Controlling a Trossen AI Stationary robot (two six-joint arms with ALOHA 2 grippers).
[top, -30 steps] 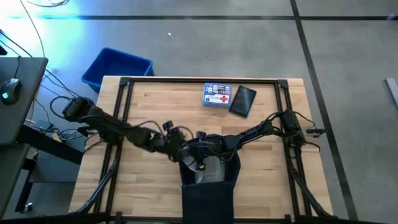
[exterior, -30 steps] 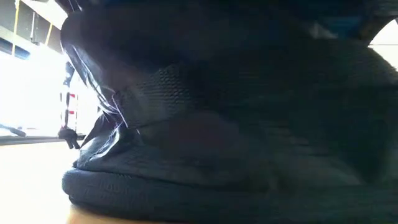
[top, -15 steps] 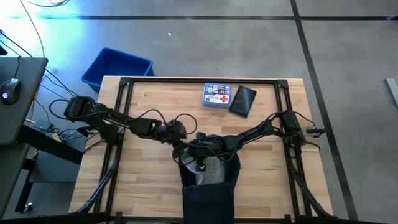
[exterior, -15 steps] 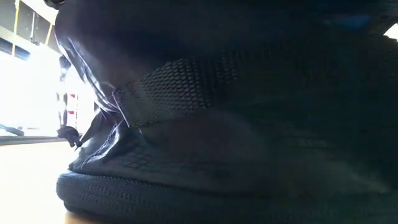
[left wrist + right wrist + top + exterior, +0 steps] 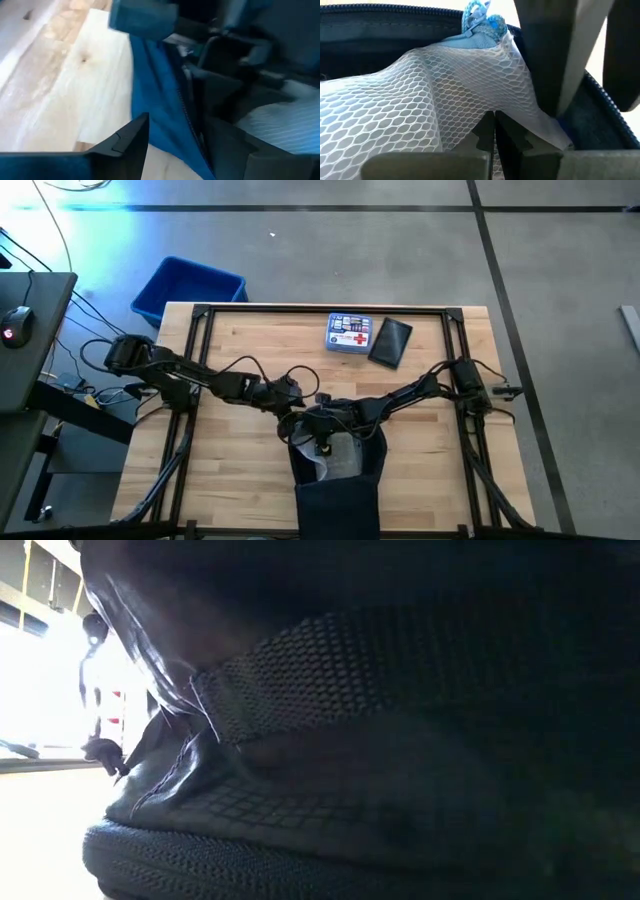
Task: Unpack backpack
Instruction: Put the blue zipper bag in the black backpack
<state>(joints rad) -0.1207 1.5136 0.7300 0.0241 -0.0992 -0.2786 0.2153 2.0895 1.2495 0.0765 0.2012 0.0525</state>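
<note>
The dark backpack [image 5: 336,475] lies at the table's near middle with its mouth open toward the far edge; it fills the low view [image 5: 380,760]. White mesh [image 5: 336,458] shows inside the mouth. My left gripper [image 5: 175,145] is open at the mouth's left rim, one finger over the bare table and the other over the inside, with the zipper edge [image 5: 175,100] between them; whether they touch it, I cannot tell. My right gripper [image 5: 494,125] reaches into the mouth from the right and is shut on the white mesh [image 5: 420,100]. My right gripper pinches the white mesh between its two fingertips at a raised fold [image 5: 505,107] inside the backpack's mouth. It comes in slanting down from the table's far right. How many layers it has cannot be told. The mesh rises slack beyond the tips toward a blue cord [image 5: 480,15].
A first-aid tin [image 5: 349,333] and a flat black pouch [image 5: 390,341] lie side by side near the table's far edge. A blue bin [image 5: 188,288] stands on the floor off the far left corner. Bare wood lies left and right of the backpack.
My left arm has straightened and its wrist has swung toward the far edge and turned, with the gripper staying at the mouth's left rim. In the low view the backpack's near wall and its webbing band have sagged closer to the camera.
</note>
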